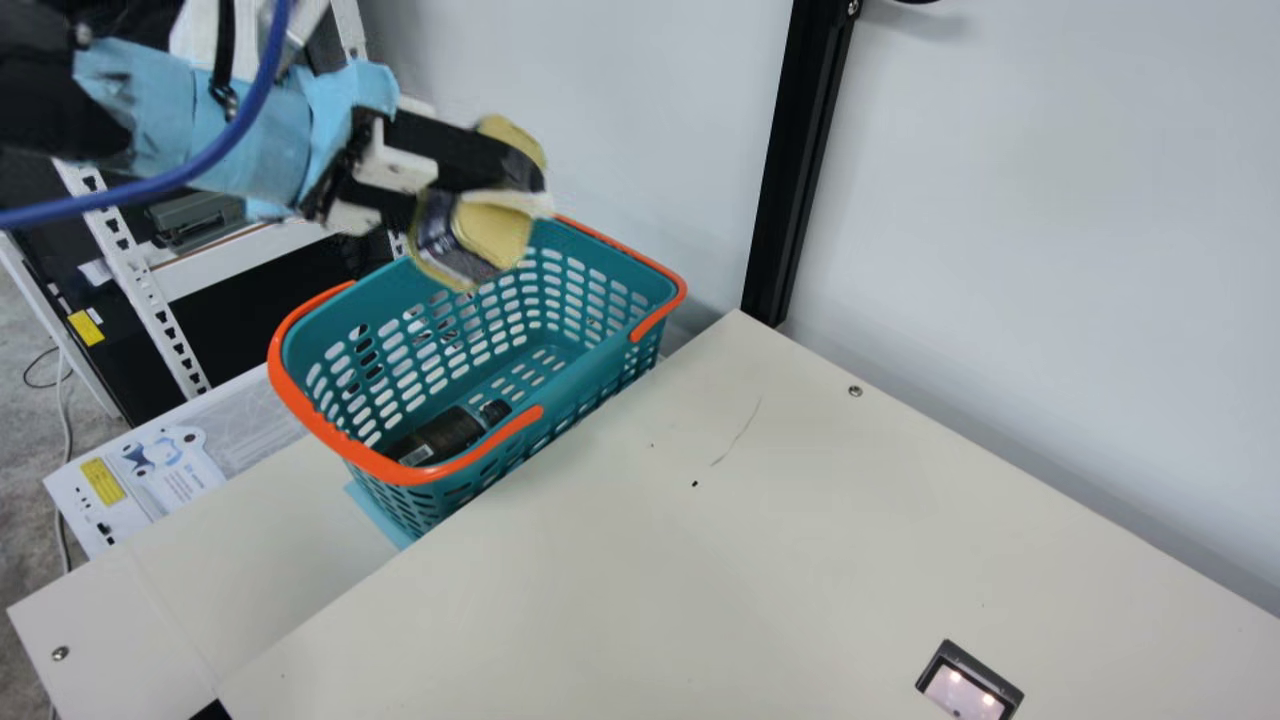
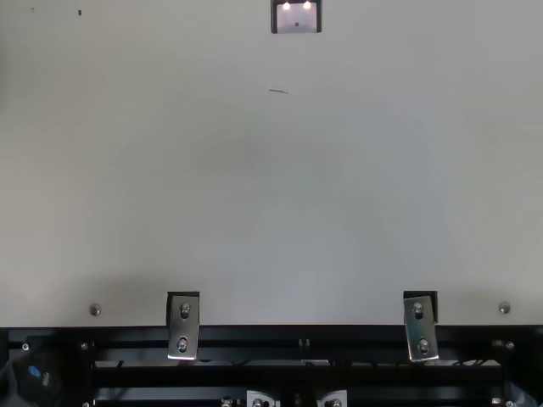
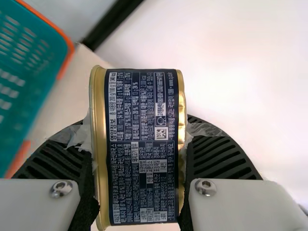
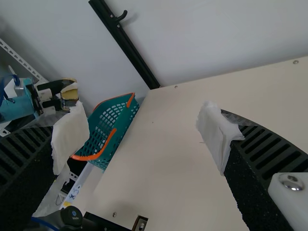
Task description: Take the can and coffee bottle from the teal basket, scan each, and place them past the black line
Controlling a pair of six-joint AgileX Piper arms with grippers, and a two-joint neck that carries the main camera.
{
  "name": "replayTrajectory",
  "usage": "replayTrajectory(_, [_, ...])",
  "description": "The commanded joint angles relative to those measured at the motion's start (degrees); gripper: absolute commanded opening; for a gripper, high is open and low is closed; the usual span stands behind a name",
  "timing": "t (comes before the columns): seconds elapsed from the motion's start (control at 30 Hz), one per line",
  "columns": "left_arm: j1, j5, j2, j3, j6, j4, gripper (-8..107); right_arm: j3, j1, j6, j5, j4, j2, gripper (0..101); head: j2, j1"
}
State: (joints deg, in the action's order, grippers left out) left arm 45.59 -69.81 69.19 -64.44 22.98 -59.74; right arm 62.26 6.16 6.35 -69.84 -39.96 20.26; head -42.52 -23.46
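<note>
Black metal post (image 1: 797,160): against smooth grey wall (image 1: 1050,200), far side
White perforated metal rack (image 1: 134,270): far left
White blue-printed box (image 1: 200,480): left

- This place looks like a robotics lab or workshop, with a small part made like a shop checkout.
- For the shop side, there is a teal basket (image 1: 340,437), and a device like a scanner (image 1: 962,690) is set into the cream desk (image 1: 850,540).
- For the lab side, a robot arm (image 1: 180,110) wears light blue wrapping, and black metal rails (image 2: 254,376) with bolted brackets (image 2: 183,326) run along the desk.
- Behind are a perforated white shelf frame (image 1: 135,270), a plain pale wall (image 1: 1050,200) and a grey floor (image 1: 30,320).
</note>
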Motion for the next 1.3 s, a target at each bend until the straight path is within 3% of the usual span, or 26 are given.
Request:
replayTrajectory(0.0, [-4.06,-0.09,-2.71,1.63,-9.06,-1.96,10,0.00,0.00,0.00,0.00,0.00,0.00,101,-0.90,-1.54])
replayTrajectory(0.27, [-8.62,-0.09,-9.24,3.69,-26.39,-7.78,10,0.00,0.00,0.00,0.00,0.00,0.00,101,-0.90,-1.54])
replayTrajectory(0.63, [-14.56,-0.09,-13.86,4.92,-43.54,-13.24,10,0.00,0.00,0.00,0.00,0.00,0.00,101,-0.90,-1.54])
replayTrajectory(1.0, [-25.19,-0.09,-20.75,8.19,-63.67,-15.32,10,0.00,0.00,0.00,0.00,0.00,0.00,101,-0.90,-1.54])
replayTrajectory(1.27, [-28.08,-0.09,-25.31,10.48,-78.19,-16.71,10,0.00,0.00,0.00,0.00,0.00,0.00,101,-0.90,-1.54])
